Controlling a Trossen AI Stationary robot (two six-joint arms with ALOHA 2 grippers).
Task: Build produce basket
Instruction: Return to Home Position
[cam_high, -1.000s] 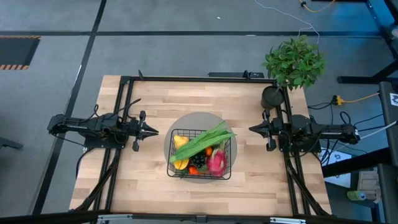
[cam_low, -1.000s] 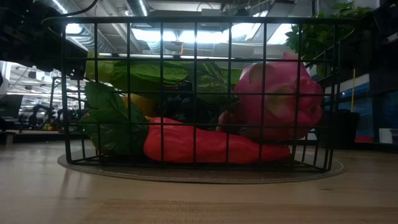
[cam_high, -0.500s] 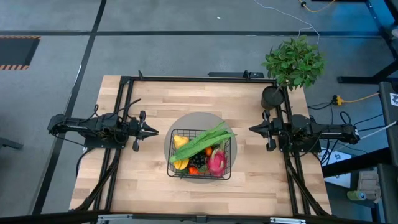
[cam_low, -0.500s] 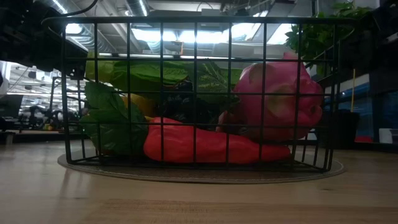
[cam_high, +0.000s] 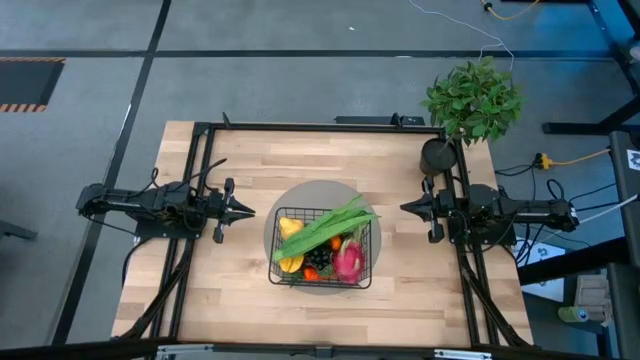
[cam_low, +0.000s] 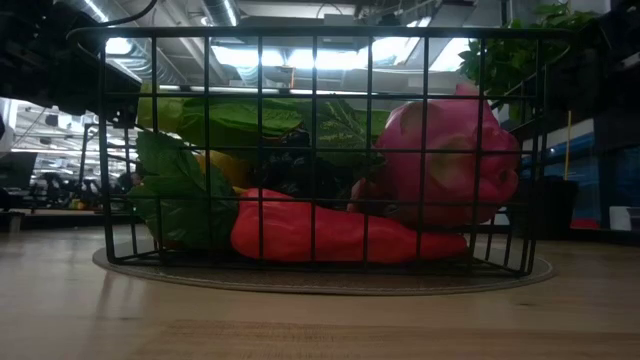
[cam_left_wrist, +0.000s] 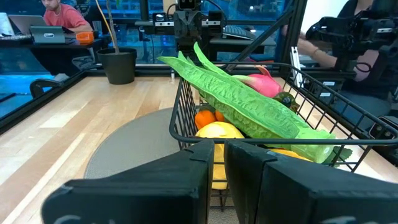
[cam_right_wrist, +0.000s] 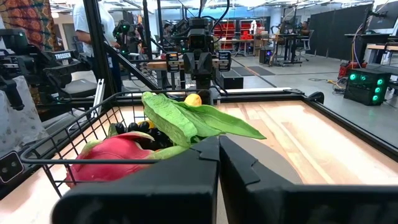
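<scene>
L gripper (cam_high: 246, 210), fingers together, sits at left side of the table (cam_high: 228, 292); R gripper (cam_high: 406, 208) same at right. We see the basket (cam_high: 321, 285) btwn them on round mat (cam_high: 318, 192), produce (cam_high: 325, 232) inside.

My left gripper (cam_high: 248, 210) sits left of the basket (cam_high: 300, 284), fingers closed and pointing at it. My right gripper (cam_high: 405, 208) faces it from the basket's right, fingers together.
</scene>
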